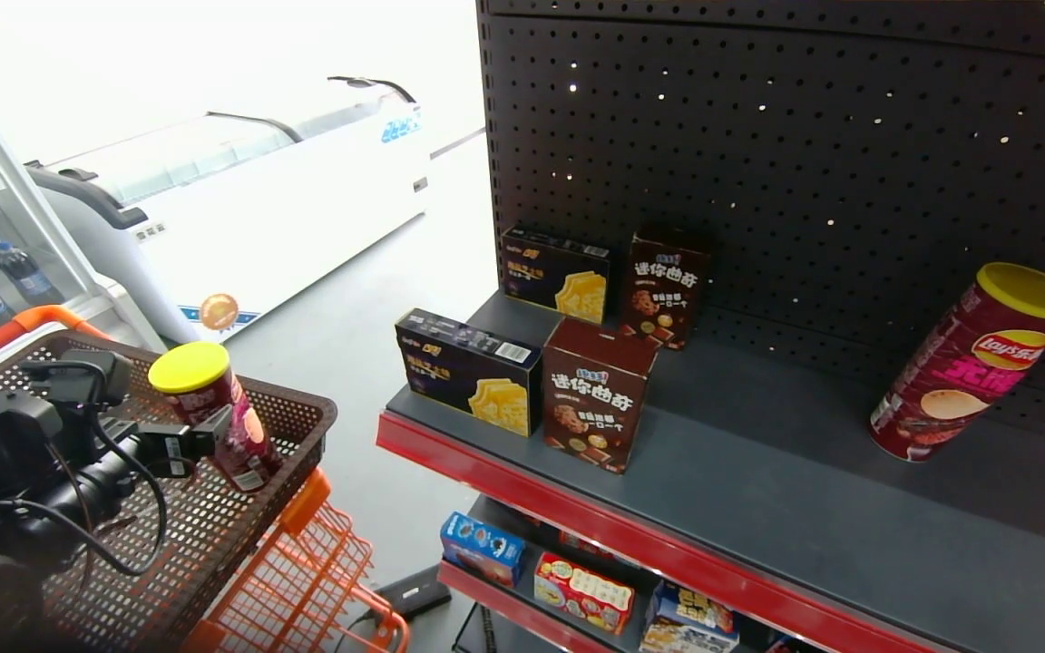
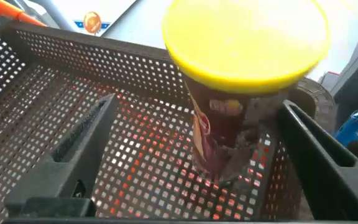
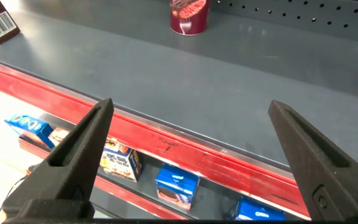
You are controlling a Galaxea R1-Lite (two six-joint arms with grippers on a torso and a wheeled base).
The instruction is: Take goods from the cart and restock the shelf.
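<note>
A dark red chips can with a yellow lid (image 1: 214, 408) stands slightly tilted in the brown mesh cart basket (image 1: 300, 417). My left gripper (image 1: 203, 435) is at the can's side. In the left wrist view the can (image 2: 229, 137) sits between the open fingers of the left gripper (image 2: 197, 106); one finger (image 2: 309, 143) is close against it and the other stands well apart. My right gripper (image 3: 189, 107) hangs open and empty over the shelf's red front edge (image 3: 185, 146). A second, matching can (image 1: 967, 363) stands upright in front of the pegboard at the right of the shelf (image 1: 758, 490).
Dark biscuit boxes (image 1: 473, 367) and brown cookie boxes (image 1: 595, 394) stand in two rows at the shelf's left end; the board between them and the second can is bare. Lower shelves hold blue and red boxes (image 1: 581, 589). An orange cart frame (image 1: 305, 580) carries the basket.
</note>
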